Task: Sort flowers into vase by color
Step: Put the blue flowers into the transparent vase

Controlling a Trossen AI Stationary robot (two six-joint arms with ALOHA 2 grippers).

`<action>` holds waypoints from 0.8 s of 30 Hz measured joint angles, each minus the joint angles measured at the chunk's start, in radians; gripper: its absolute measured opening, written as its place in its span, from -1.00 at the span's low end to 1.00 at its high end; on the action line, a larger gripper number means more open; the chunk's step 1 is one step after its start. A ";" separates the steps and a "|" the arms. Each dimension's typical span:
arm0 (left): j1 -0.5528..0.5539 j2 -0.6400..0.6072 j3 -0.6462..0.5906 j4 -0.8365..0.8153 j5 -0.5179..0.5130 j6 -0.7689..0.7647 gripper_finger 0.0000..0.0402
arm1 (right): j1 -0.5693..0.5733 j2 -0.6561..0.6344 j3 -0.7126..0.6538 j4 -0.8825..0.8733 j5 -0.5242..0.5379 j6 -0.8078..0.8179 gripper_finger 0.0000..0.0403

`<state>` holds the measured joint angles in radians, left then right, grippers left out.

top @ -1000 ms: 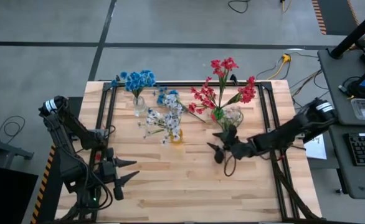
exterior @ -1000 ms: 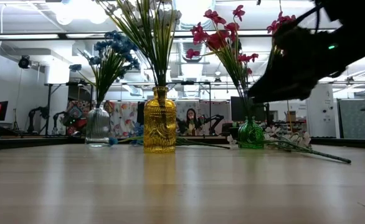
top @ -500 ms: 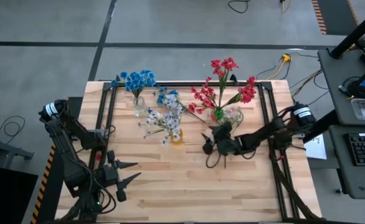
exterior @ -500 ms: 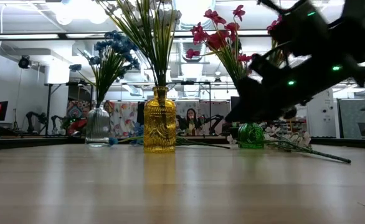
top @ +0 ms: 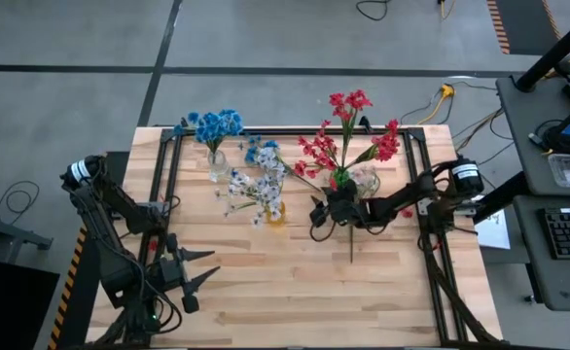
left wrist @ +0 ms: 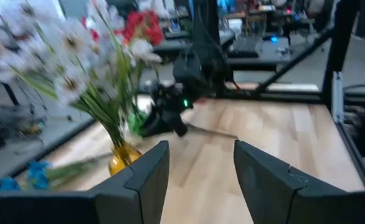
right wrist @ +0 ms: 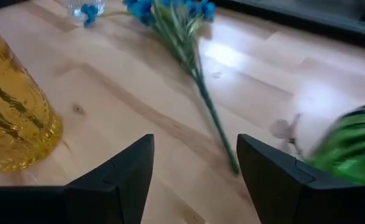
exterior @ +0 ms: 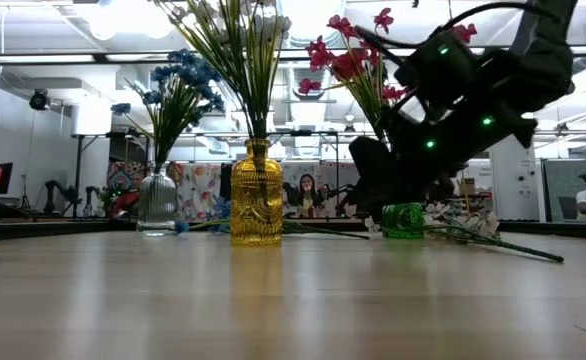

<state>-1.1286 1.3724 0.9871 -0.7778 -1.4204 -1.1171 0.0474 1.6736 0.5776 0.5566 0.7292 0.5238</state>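
Room: we look across a wooden tabletop [top: 295, 282] into a bright workshop with ceiling lights and benches behind; a person sits far back, between the vases in the low view.
Tabletop: we see pale planks framed by dark rails, on a grey floor.
Clear vase: we find it [top: 217, 165] toward the far left of the tabletop, holding the blue flowers [top: 215, 124] upright.
Yellow vase: we see it [exterior: 257, 205] near the middle, holding white flowers [top: 256, 190].
Green vase: it [exterior: 404, 219] stands right of the yellow one and carries the red flowers [top: 348, 131]; the right arm partly hides it in the low view.
Loose blue sprig: we see it [right wrist: 182, 37] lying flat on the tabletop between the yellow and green vases, its blossoms toward the clear vase.
Loose white sprig: it [exterior: 473, 236] lies on the tabletop by the green vase, stem pointing right in the low view.
Right gripper: it [top: 317, 216] hovers low just beside the green vase, fingers [right wrist: 117, 180] spread with nothing between them, the blue sprig's stem ahead of the gap.
Left gripper: it [top: 205, 268] waits at the near left of the tabletop, fingers [left wrist: 148, 180] spread and empty.
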 joint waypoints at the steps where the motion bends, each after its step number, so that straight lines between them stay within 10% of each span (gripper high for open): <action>1: 0.000 0.000 0.000 0.000 -0.017 0.002 -0.17 | -0.011 0.009 0.007 -0.001 -0.030 0.000 0.09; 24: 0.000 0.000 0.000 0.000 -0.029 0.028 -0.17 | -0.094 0.195 0.113 0.001 0.034 0.038 0.09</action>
<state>-1.1286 1.3720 0.9871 -0.7780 -1.4498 -1.0893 -0.0468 1.8683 0.6907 0.5578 0.7636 0.5617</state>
